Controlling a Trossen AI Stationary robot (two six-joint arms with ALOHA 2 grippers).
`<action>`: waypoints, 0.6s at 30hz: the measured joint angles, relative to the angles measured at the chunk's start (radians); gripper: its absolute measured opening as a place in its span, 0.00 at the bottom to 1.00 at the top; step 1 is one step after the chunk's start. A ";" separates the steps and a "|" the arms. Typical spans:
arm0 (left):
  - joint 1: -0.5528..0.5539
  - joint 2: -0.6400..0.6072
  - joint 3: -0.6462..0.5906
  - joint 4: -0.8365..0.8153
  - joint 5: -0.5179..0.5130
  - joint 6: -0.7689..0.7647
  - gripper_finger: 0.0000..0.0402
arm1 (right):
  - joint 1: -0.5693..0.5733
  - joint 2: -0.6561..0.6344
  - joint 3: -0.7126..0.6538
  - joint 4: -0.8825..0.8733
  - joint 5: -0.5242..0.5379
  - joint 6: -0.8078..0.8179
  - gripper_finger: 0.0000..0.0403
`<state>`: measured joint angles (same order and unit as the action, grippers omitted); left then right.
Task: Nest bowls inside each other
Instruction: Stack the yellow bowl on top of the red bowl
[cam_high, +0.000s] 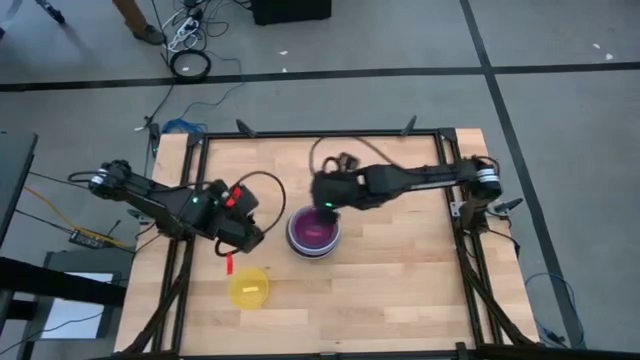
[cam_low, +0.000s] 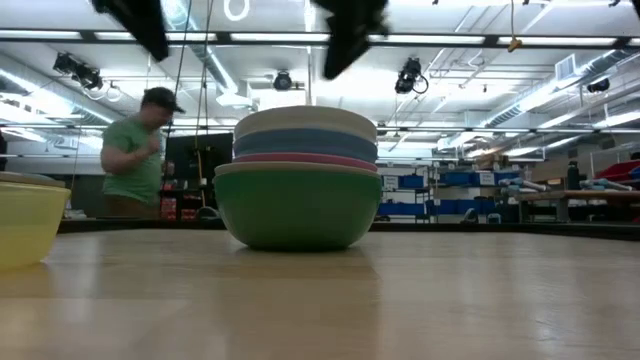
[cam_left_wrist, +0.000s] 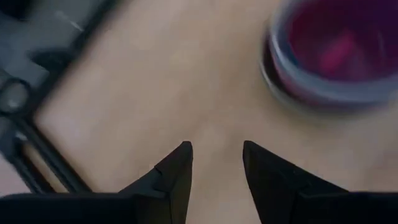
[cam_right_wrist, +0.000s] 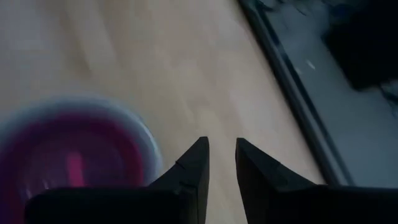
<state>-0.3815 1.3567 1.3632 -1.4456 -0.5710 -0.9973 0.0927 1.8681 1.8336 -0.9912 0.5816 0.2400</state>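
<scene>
Left gripper (cam_high: 243, 240) is hovering empty, jaws apart, just far of the yellow bowl (cam_high: 248, 286). Right gripper (cam_high: 325, 207), fingers slightly parted w/ nothing between, is hanging over the nested stack (cam_high: 314, 233) mid-table. Next: yellow into stack.

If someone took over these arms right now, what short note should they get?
Left tool: open, empty, over bare table just behind the yellow bowl.
Right tool: narrowly open, empty, above the stack.
Stack of round plastic bowls: mid-table, green outermost in the low view, purple innermost.
Done: those bowls nested.
Left: the lone yellow plastic bowl near the front left must go in. No cyan bowl is visible.
</scene>
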 joint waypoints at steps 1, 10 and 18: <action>-0.011 0.000 -0.016 0.001 0.057 0.021 0.38 | 0.010 -0.025 0.000 -0.067 0.022 0.034 0.16; -0.222 0.002 -0.300 0.195 0.363 0.152 0.38 | 0.172 -0.198 0.000 -0.467 0.111 0.409 0.16; -0.303 0.002 -0.417 0.435 0.377 0.098 0.38 | 0.287 -0.219 -0.001 -0.481 0.130 0.498 0.16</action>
<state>-0.6846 1.3582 0.9463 -1.0110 -0.1936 -0.8989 0.3795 1.6489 1.8328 -1.4720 0.7117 0.7379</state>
